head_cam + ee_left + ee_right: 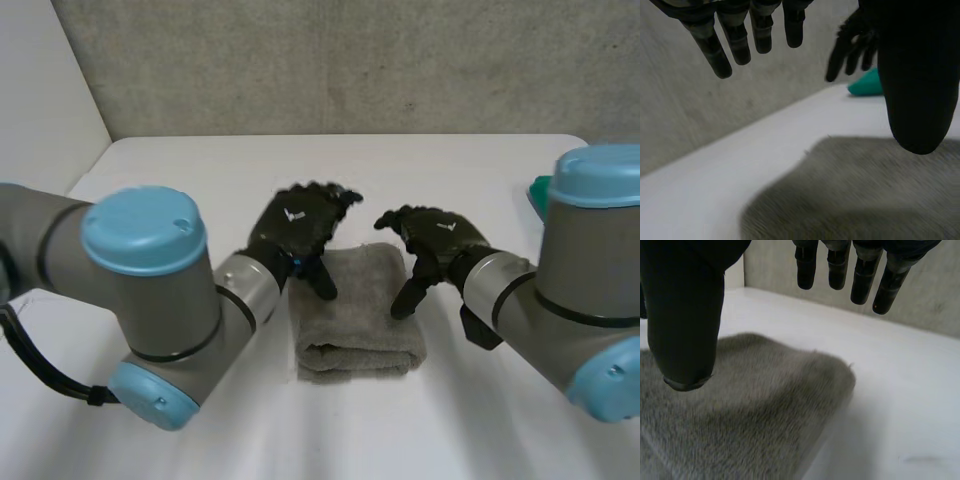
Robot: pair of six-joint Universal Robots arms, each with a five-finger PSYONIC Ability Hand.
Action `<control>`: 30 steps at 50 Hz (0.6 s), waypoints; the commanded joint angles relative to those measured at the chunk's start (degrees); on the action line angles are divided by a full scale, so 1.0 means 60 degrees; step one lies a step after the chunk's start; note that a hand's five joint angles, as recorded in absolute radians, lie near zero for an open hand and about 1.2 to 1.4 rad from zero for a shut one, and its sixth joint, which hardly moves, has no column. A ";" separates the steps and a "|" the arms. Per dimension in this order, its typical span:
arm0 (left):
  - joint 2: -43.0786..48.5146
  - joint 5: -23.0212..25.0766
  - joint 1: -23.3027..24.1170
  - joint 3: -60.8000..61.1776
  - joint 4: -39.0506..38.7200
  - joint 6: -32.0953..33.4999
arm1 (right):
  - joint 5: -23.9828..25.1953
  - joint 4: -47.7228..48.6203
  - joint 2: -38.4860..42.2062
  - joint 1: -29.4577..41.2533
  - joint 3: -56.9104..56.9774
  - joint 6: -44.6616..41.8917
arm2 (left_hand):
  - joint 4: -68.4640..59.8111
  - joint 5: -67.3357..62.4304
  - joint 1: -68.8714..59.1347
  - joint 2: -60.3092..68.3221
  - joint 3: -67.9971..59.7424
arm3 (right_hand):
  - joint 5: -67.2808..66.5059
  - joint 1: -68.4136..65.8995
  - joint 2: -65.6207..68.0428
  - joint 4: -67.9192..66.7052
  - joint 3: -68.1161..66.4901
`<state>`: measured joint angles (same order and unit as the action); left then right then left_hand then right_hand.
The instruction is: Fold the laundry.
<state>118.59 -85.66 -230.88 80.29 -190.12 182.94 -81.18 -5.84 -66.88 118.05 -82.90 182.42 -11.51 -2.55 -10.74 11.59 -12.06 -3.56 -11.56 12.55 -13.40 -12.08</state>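
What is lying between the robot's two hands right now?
In the head view, the folded grey towel lies between the left hand and the right hand, on the white table.

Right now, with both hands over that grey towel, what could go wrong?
1. The left hand and right hand are open, with thumbs low over the folded towel. A thumb might snag the pile and pull the fold apart.
2. The hands sit close together at the towel's far end, so they could bump if they close in.
3. A teal thing lies at the edge of the table beside the right arm. A swing might knock it off.
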 commanded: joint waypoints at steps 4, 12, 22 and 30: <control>0.1181 -0.0766 0.0116 -0.0330 0.1276 0.0358 | -0.0019 -0.0053 0.2063 0.0100 0.0837 -0.0155 | -0.0148 0.0025 -0.0277 0.0136 -0.0057 | 0.0593 0.0260 -0.0425 0.0567 0.0346; 0.1651 -0.1103 0.0087 -0.0448 0.1614 0.1472 | -0.0151 0.0006 0.2548 0.0100 0.0867 -0.0564 | -0.0120 0.0053 -0.0249 0.0108 -0.0029 | 0.0593 0.0260 -0.0425 0.0567 0.0346; 0.1681 -0.1353 0.0218 -0.0565 0.1629 0.1855 | -0.0341 0.0020 0.2314 0.0129 0.0779 -0.1737 | -0.0008 0.0165 -0.0137 -0.0004 0.0083 | 0.0593 0.0260 -0.0425 0.0567 0.0346; -0.0234 -0.1295 0.0263 -0.0565 0.1570 0.1519 | -0.0370 0.0517 0.0836 0.0101 0.0209 -0.1693 | 0.0104 0.0277 -0.0025 -0.0116 0.0195 | 0.0593 0.0260 -0.0425 0.0567 0.0346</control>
<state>125.49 -93.74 -229.25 76.71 -180.53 193.83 -83.13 -5.09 -55.49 118.86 -78.87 172.03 -11.52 -2.54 -10.71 11.58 -12.06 -3.03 -10.35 12.44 -13.39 -12.08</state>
